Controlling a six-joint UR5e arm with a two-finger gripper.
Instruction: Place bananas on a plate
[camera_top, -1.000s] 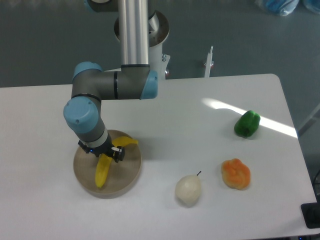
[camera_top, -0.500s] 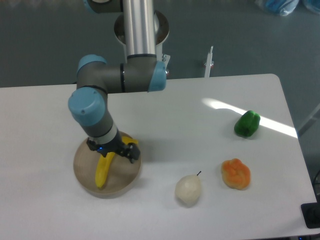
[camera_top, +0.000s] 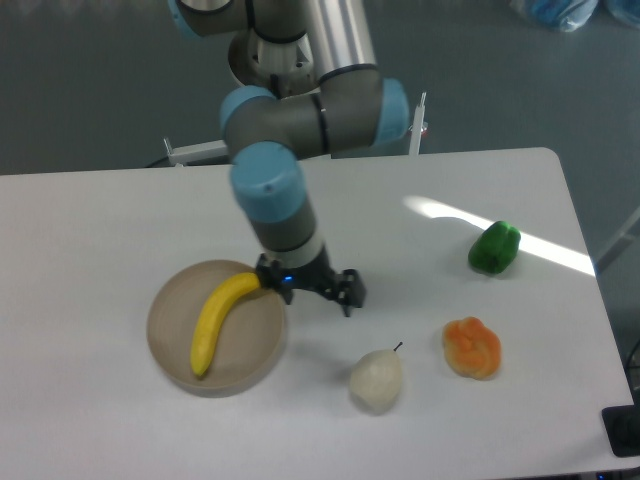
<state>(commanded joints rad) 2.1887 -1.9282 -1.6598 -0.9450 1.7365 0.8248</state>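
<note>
Hand (camera_top: 312, 287) empty; banana (camera_top: 219, 317) on plate (camera_top: 170, 352).

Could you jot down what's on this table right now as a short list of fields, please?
banana: lying on the plate, free of the tool
plate: front left of the table
tool: empty, just right of the plate
pear: front centre
orange fruit: right of the pear
green pepper: right side

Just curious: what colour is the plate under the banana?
Beige-tan plate, clearest in the fixed camera view.
</note>
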